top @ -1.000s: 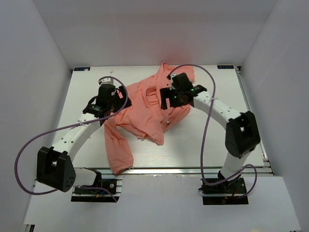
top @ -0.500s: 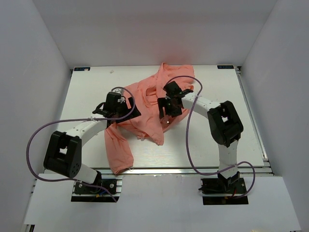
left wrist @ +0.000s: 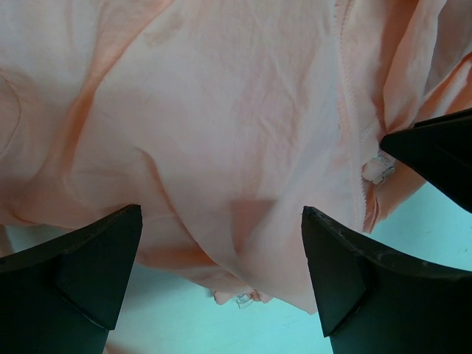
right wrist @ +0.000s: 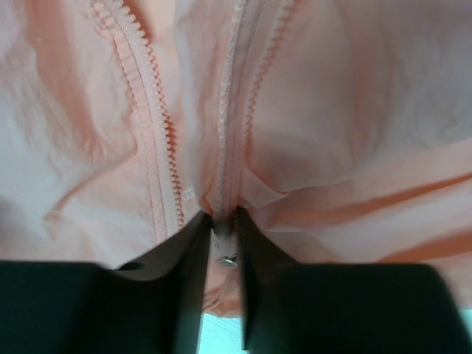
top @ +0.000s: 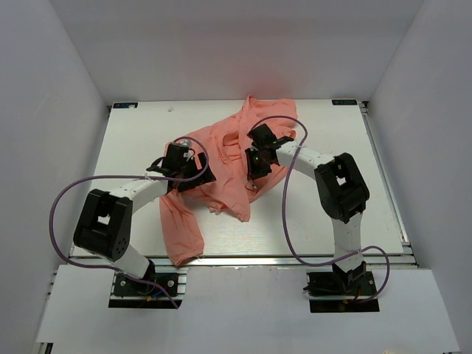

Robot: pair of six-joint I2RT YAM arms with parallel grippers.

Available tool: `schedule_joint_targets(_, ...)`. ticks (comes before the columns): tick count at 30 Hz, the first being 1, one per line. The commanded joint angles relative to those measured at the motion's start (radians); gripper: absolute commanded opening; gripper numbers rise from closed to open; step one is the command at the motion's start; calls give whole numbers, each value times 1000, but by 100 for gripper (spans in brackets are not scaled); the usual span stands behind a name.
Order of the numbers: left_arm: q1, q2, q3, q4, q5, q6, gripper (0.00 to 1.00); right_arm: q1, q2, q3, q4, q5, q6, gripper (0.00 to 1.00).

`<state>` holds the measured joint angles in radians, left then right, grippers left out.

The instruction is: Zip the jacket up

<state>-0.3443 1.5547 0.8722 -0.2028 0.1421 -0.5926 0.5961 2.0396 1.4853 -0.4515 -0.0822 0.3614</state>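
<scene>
The salmon-pink jacket (top: 221,155) lies crumpled at the middle of the table, one sleeve (top: 181,236) trailing toward the front edge. My right gripper (top: 253,164) is down on its front; in the right wrist view the right gripper (right wrist: 221,221) is shut on the zipper strip (right wrist: 227,133), with a small metal piece (right wrist: 228,260) between the jaws. A loose row of zipper teeth (right wrist: 151,125) runs to the left. My left gripper (top: 198,171) hovers over the jacket's left side. In its wrist view the left gripper (left wrist: 221,221) stands open above the hem (left wrist: 236,291).
The white table (top: 332,214) is boxed in by white walls on three sides. Purple cables (top: 291,221) loop off both arms. A black finger of the right gripper (left wrist: 435,147) shows at the right edge of the left wrist view.
Both arms have drawn in toward the jacket's middle. The right gripper has gone from open to shut on the zipper strip. The left gripper has stayed open.
</scene>
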Motion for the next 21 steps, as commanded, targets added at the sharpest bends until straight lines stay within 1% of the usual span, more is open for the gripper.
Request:
schedule_joint_targets(1,-2,-4,21,-1,-21,-6,98,2,2,27,25,-5,-3,29)
schedule_joint_targets(3,-2,-8,21,-4,-32,-6,98,4,19,35,19,-4,4,38)
schedule_joint_targets(5,-2,-10,19,-10,-33,-6,98,4,28,41,17,-5,8,38)
schedule_joint_targets(8,-2,-12,16,-17,-44,-6,98,4,37,44,19,-7,13,23)
schedule_joint_targets(9,-2,-10,16,-18,-47,-6,98,4,27,41,19,-1,13,9)
schedule_joint_targets(10,-2,-7,17,-20,-53,-4,98,2,19,32,17,5,11,1)
schedule_joint_targets(15,-2,11,33,-30,-68,-4,98,4,-86,9,-36,79,-19,0)
schedule_joint_targets(21,-2,21,50,-44,-88,-1,98,1,-232,-13,-240,257,-55,0)
